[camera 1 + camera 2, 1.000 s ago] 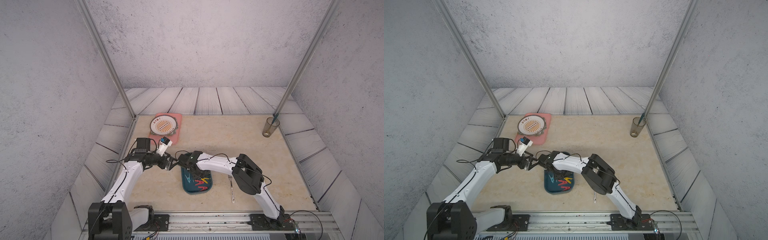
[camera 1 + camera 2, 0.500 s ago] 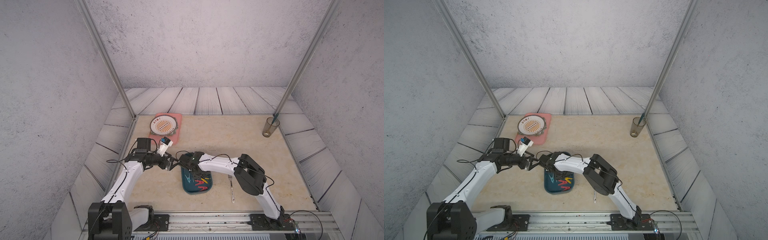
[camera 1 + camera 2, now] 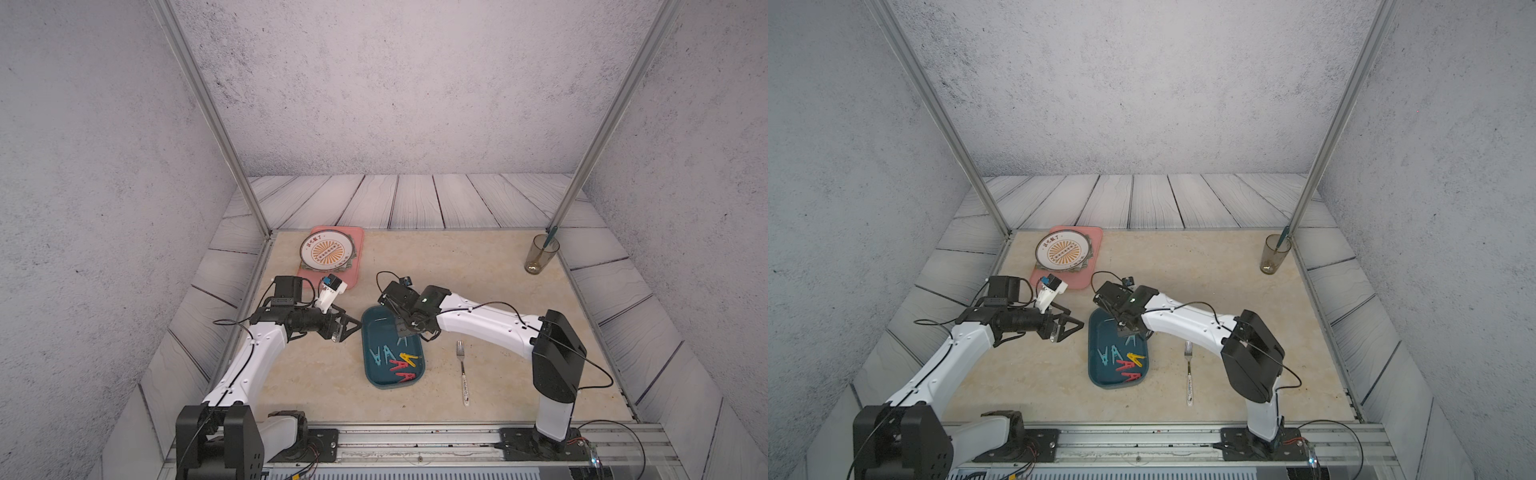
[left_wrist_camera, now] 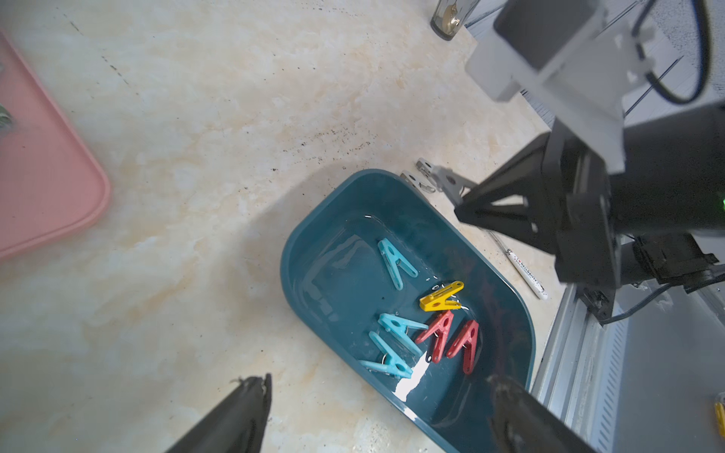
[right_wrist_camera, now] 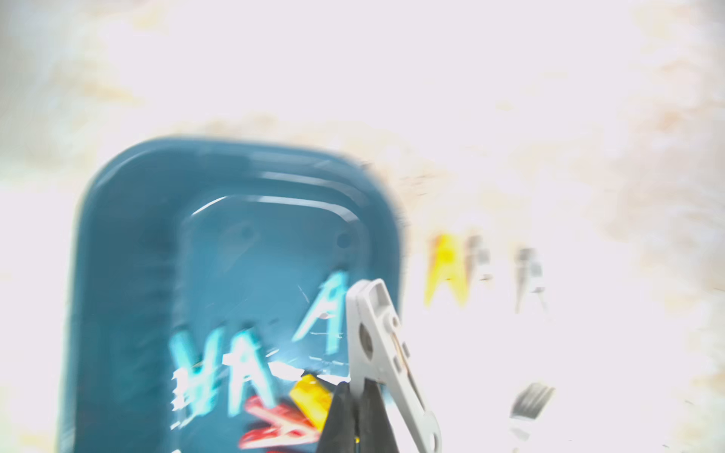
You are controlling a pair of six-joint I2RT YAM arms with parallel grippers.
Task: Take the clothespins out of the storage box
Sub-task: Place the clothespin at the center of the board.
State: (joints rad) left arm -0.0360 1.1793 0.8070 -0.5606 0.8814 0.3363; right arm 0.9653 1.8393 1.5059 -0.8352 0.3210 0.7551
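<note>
Teal plastic marks the storage box [image 3: 374, 332], which lies on the beige surface [image 3: 498, 257] between the two arms in both top views. The right tool [image 3: 405, 330] hangs over the box's far end. The left tool [image 3: 347, 326] sits just beside the box on the robot's left, its jaws spread wide. Coloured clothespins [image 3: 399, 361] cluster in the near half of the box, and a fork [image 3: 462, 365] lies on its other side.

From the left wrist, the left tool's fingers [image 4: 251, 408] stand well apart with nothing gripped. Six clothespins rest inside the box [image 4: 288, 251]: three light blue, one yellow [image 4: 441, 296] and two red. At the far corner the right tool [image 4: 459, 208] pinches a grey clothespin [image 4: 443, 180]. Another grey one [image 4: 416, 182] lies on the surface just outside the rim.

The right wrist view is blurred. It shows the right tool [image 5: 357, 388] closed tight on the grey clothespin [image 5: 376, 337] at the box's edge [image 5: 125, 235]. A yellow clothespin [image 5: 447, 270] and two grey ones lie on the surface just outside.
</note>
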